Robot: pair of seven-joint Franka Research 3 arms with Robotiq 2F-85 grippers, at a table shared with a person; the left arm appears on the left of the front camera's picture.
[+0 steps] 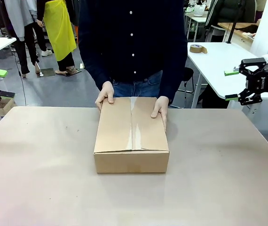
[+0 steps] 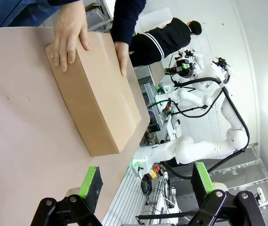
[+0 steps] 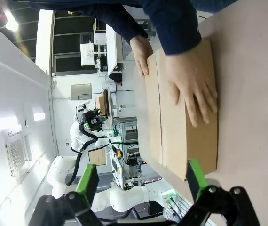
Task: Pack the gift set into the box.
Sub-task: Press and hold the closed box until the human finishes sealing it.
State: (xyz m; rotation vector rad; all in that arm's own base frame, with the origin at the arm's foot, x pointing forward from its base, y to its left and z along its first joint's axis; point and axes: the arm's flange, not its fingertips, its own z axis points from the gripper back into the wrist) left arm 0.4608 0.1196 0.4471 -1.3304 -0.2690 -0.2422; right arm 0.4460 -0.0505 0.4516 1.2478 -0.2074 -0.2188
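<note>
Right gripper (image 1: 232, 85) is hanging out past the table's right edge in the front view, jaws spread wide with nothing between them. The left gripper (image 1: 1, 84) is peeking in at the far left edge, also off the table (image 1: 40, 179), and it's looking spread and empty too. The box (image 1: 131, 134) is sitting mid-table with its flaps folded down, and what I'm taking for clear tape is running along the centre seam. A person is standing at the far side, pressing one hand (image 1: 106, 95) and the other hand (image 1: 161, 108) on the far end of the top. The gift set is hidden from me. I'm guessing it's already lying inside, so the packing is looking pretty much done, with maybe just sealing left. Nothing is lying between either arm and the box. A tape roll (image 1: 198, 48) is sitting on a white table behind, and a small cardboard box (image 1: 0, 106) is sitting beyond the table's left corner, both well apart from the action.

Left wrist view: the left gripper (image 2: 145, 181) is gaping wide, holding nothing, and looking across bare tabletop at the closed box (image 2: 94, 94).

Right wrist view: same deal, the right gripper (image 3: 141, 181) is gaping empty, and the box (image 3: 185, 122) is lying shut under the person's palms.
</note>
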